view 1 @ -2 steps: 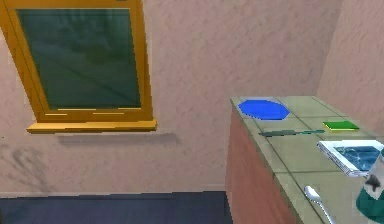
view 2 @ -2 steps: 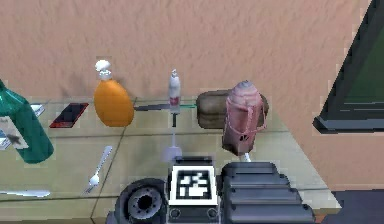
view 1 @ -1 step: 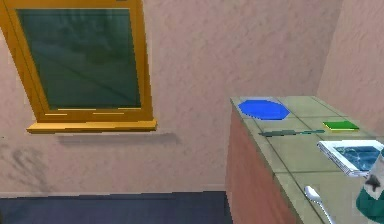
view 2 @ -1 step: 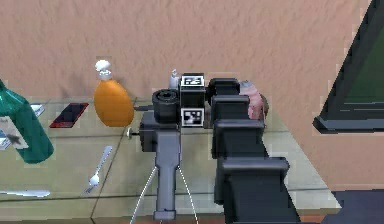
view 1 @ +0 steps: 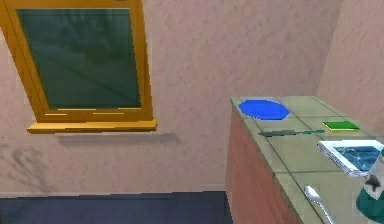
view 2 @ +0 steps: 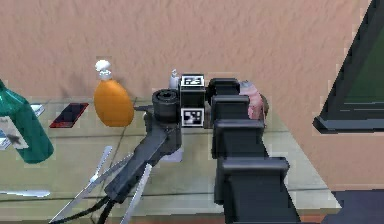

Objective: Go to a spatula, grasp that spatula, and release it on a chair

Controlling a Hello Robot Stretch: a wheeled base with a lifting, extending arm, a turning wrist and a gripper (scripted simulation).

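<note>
My gripper (view 2: 103, 198) reaches down toward the arm side view's lower left, over a pale tiled countertop (view 2: 60, 165). The dark arm (view 2: 240, 150) rises from the bottom edge, with white marker squares (view 2: 192, 100) at its far end. A thin silvery utensil (view 2: 104, 166), perhaps the spatula, lies on the counter right by the fingers (view 2: 128, 178). I cannot tell whether the gripper holds anything. In the forward view a thin silver utensil (view 1: 318, 202) lies near the counter's front corner.
On the counter stand an orange bottle (view 2: 113, 101), a green bottle (view 2: 26, 126) and a dark red flat thing (view 2: 68, 115). The forward view has a blue plate (view 1: 264, 108), a green pad (view 1: 340, 125), a white tray (view 1: 352, 154), an orange-framed window (view 1: 85, 65) and dark floor (view 1: 110, 208).
</note>
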